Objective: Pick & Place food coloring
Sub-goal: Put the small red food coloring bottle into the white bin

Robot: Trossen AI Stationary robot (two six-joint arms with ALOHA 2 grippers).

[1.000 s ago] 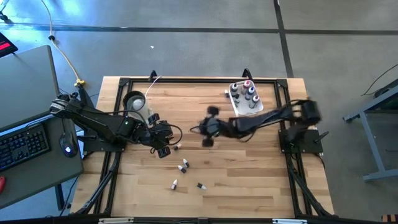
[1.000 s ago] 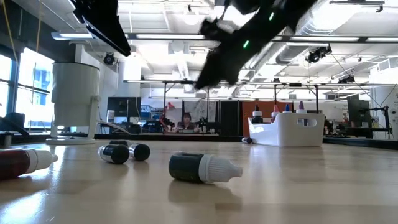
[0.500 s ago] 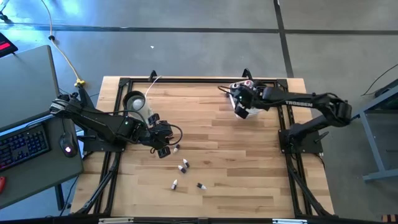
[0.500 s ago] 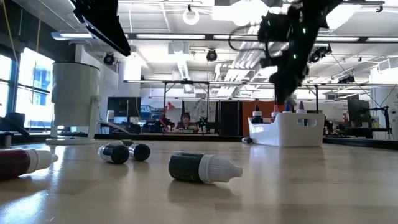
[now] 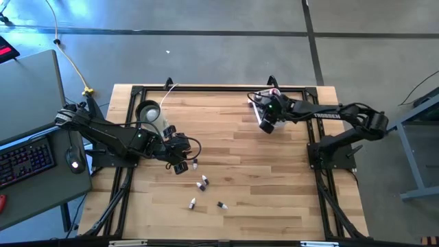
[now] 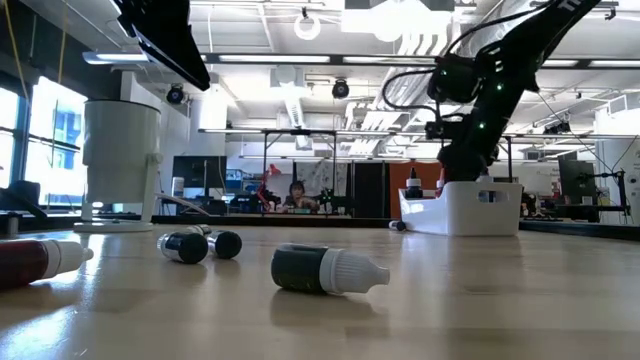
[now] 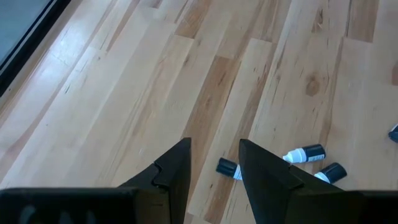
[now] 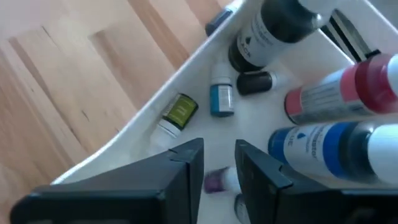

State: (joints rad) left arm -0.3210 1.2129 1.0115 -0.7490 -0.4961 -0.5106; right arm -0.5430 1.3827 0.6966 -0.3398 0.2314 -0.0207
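Food coloring bottles lie in the white tub at the table's far right, and a few droppers are scattered on the wood near centre. Right gripper hangs over the tub, fingers apart with a purple-labelled bottle lying in the tub below the gap; judged a drop, so lift straight up, clear of the rim. Left gripper waits over the droppers, fingers parted, empty.
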